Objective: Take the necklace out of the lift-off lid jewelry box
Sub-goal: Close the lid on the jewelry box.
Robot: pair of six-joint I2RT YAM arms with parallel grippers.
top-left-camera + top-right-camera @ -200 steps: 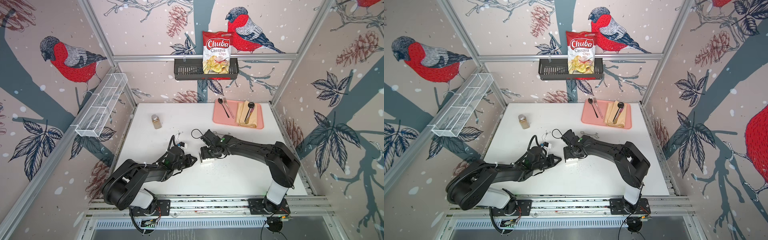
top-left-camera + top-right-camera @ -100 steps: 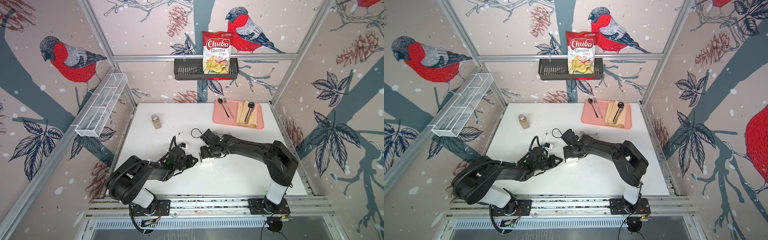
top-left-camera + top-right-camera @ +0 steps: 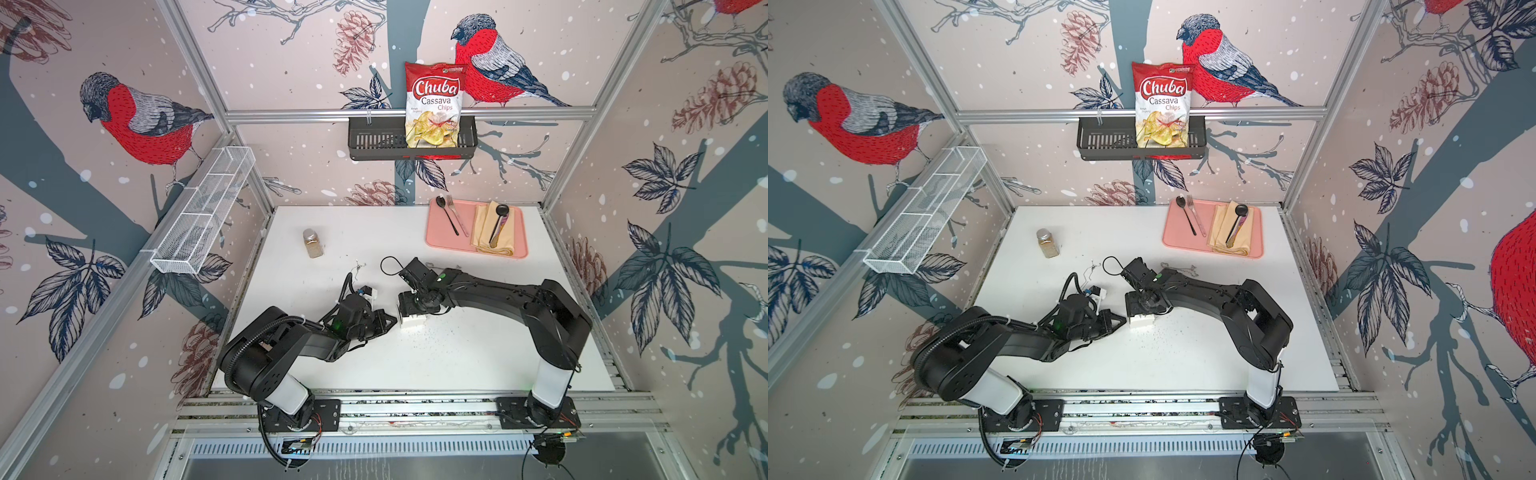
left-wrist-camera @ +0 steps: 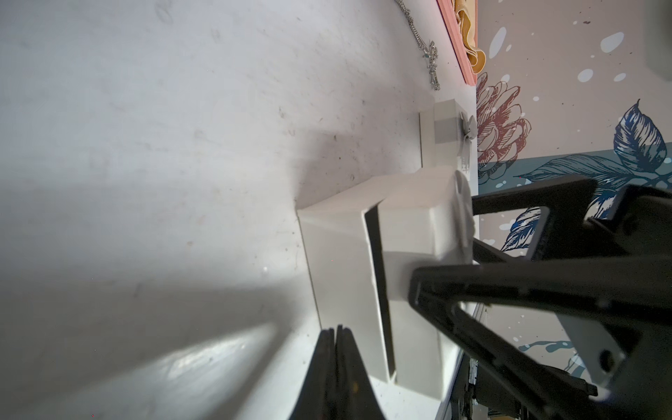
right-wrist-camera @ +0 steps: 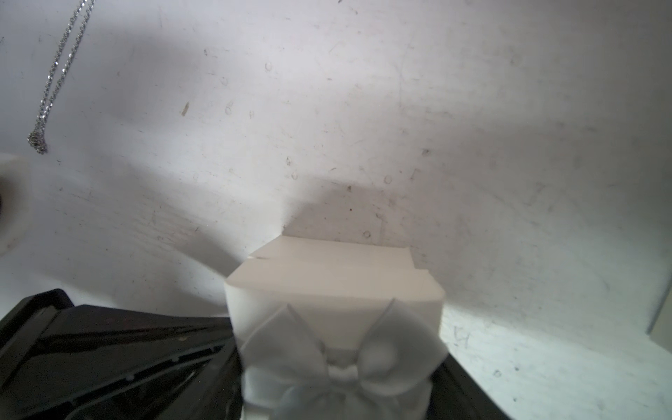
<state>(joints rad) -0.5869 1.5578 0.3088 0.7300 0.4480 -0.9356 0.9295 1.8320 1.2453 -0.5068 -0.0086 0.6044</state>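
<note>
The small white jewelry box [image 3: 412, 322] [image 3: 1140, 321] stands mid-table. Its lid [image 4: 411, 232], topped by a grey bow [image 5: 338, 349], sits tilted with a dark gap over the base [image 4: 338, 276]. My right gripper [image 3: 410, 308] [image 5: 338, 382] is part open around the lid, one finger on each side. The shut left gripper [image 4: 335, 329] [image 3: 392, 321] has its tips against the side of the base. The inside of the box is hidden, so no necklace shows in it.
A silver chain [image 4: 431, 54] [image 5: 54, 80] lies loose on the table behind the box. A second small white box [image 4: 445, 127] stands beyond. At the back are a spice jar [image 3: 313, 243] and a pink tray [image 3: 432, 243] with cutlery and a napkin.
The left gripper has edged a little closer to the box. My right gripper stays on the lid.
</note>
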